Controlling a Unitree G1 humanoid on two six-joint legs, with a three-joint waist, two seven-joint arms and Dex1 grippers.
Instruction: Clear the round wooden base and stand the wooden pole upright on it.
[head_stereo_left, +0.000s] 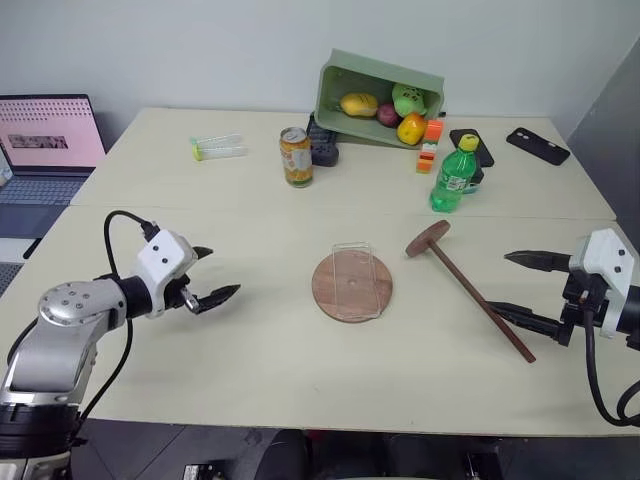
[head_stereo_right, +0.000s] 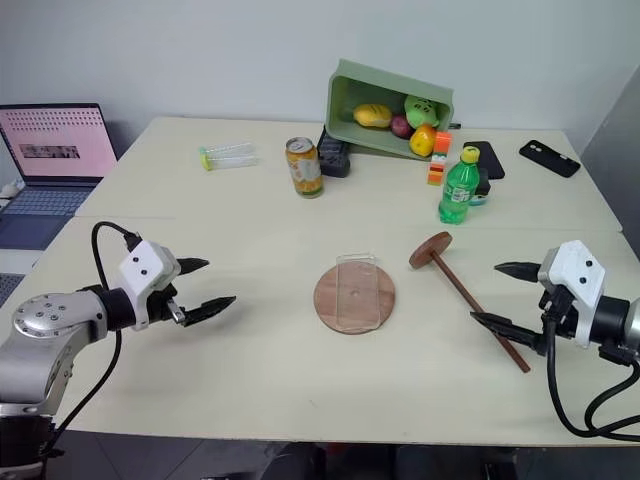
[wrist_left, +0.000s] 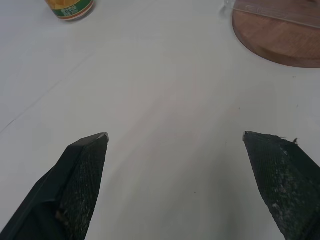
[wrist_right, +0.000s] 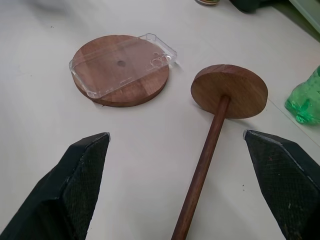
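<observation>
The round wooden base (head_stereo_left: 335, 298) lies flat at the table's middle, with a clear plastic phone case (head_stereo_left: 362, 276) resting across it. To its right the wooden pole (head_stereo_left: 472, 292) lies on the table, its disc end (head_stereo_left: 427, 238) toward the back and near the base. My left gripper (head_stereo_left: 222, 270) hovers open over the table well left of the base, nothing between its fingers. Beside the pole's near end my right gripper (head_stereo_left: 500, 282) stands open and empty. In the right wrist view the base (wrist_right: 145, 91), the case (wrist_right: 125, 62) and the pole (wrist_right: 205, 160) lie ahead of the fingers.
At the back, a tipped green bin (head_stereo_left: 328, 88) holds toy fruit. Near it stand a drink can (head_stereo_left: 296, 157), a green bottle (head_stereo_left: 453, 177), orange blocks (head_stereo_left: 429, 146), two phones (head_stereo_left: 537, 145) and a clear tube (head_stereo_left: 220, 147). A laptop (head_stereo_left: 45, 135) sits far left.
</observation>
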